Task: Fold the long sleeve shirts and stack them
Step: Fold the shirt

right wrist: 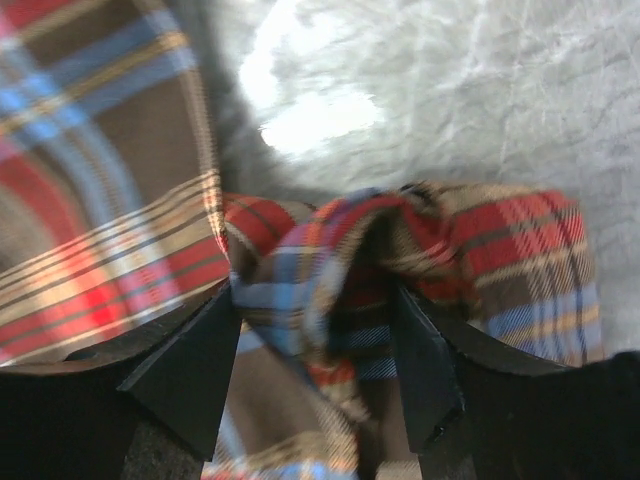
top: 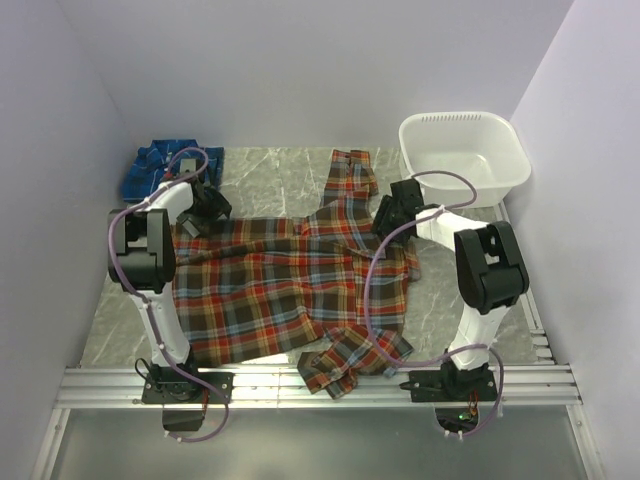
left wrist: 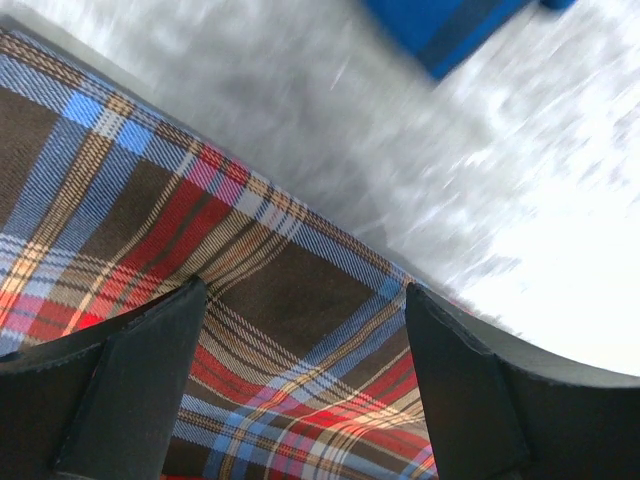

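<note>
The red-orange plaid long sleeve shirt (top: pixel 280 290) lies spread flat across the table, one sleeve (top: pixel 353 172) reaching toward the back, the other (top: pixel 350 362) crumpled at the near edge. The blue shirt (top: pixel 165 168) lies folded at the back left. My left gripper (top: pixel 203 212) hangs open just above the red shirt's (left wrist: pixel 150 220) far left edge (left wrist: pixel 305 290), with nothing between its fingers. My right gripper (top: pixel 388 215) is at the shirt's right shoulder; its jaws (right wrist: pixel 312 300) stand apart around a raised, bunched fold of the red plaid cloth (right wrist: pixel 300 270).
A white plastic tub (top: pixel 465 155) stands at the back right, close behind the right arm. Grey marbled tabletop (top: pixel 270 180) shows between the two shirts. White walls close in on the left, back and right. A metal rail (top: pixel 320 385) runs along the near edge.
</note>
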Tool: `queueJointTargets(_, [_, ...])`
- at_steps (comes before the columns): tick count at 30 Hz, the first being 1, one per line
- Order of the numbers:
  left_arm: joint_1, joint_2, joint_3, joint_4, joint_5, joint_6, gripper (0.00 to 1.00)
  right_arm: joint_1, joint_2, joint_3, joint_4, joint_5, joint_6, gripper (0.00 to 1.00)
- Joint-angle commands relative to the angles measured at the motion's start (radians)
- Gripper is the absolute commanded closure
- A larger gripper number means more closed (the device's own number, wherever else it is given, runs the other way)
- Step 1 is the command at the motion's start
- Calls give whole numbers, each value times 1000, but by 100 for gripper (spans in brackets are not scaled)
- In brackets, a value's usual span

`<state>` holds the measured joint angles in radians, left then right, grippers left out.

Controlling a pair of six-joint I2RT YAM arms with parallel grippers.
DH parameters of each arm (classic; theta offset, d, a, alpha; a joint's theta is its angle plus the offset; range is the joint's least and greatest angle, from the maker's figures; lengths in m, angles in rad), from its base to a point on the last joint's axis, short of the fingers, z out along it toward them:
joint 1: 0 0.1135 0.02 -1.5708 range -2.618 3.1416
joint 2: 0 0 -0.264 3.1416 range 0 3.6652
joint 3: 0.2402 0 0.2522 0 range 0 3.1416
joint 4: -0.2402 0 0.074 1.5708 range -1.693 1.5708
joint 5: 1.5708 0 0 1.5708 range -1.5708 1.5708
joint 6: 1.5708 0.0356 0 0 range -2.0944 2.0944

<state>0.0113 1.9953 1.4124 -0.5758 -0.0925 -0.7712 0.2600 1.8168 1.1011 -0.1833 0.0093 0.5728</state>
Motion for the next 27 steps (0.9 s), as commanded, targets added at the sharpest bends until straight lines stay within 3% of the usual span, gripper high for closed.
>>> queueJointTargets(1, [19,108,40,39,8,6,12,-16,64,72,44,38,4,34])
queueJointTargets(10, [29,175,223,45,22,46,12,-4,107,258,10,77,-63,34])
queueJointTargets(19, [-5,-127,103,30,1,81,12,228,-206,109,13,169,-281,30])
queueJointTargets(27, [-256,-244,25,13,-4,139,14,502,-268,23,-45,8,-352,34])
